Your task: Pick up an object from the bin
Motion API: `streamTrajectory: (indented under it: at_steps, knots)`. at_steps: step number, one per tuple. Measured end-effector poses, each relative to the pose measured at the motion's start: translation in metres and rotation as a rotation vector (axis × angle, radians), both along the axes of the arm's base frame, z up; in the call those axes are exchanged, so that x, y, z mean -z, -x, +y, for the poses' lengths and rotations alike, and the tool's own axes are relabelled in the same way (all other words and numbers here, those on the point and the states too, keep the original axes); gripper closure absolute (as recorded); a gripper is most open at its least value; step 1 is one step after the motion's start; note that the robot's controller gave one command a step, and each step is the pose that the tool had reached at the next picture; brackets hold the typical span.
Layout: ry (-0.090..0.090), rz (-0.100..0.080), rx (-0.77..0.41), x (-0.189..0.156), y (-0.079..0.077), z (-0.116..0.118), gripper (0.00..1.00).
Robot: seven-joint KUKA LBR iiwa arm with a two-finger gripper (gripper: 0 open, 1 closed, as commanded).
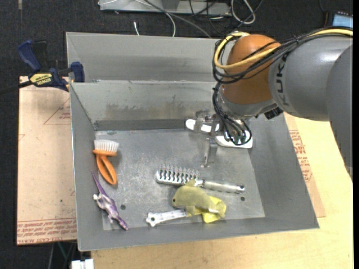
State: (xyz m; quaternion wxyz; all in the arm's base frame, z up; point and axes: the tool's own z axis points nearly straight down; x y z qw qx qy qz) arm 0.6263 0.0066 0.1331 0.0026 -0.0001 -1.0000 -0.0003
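Observation:
My gripper (207, 160) hangs in the middle of the bin, pointing down, its tip just above the floor. Nothing shows in it. Just in front of it lies a silver comb-like brush (178, 177), its metal handle running off to the right. A crumpled yellow soft thing (199, 202) rests against that handle on the near side. A white flat tool (165, 218) lies to the left of the yellow thing, by the front wall.
An orange brush with white bristles (105, 159) lies by the left wall, with a purple toy lizard (109, 203) below it. A white object (240, 141) sits partly under the arm at the right. The arm and its orange cover overhang the bin's right rear.

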Motion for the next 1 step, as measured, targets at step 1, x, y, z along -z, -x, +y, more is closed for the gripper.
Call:
streamTrajectory:
  at_steps: [1]
  knots:
    - [0.0, -0.007, 0.0, -0.0049, -0.0013, 0.0, 0.0]
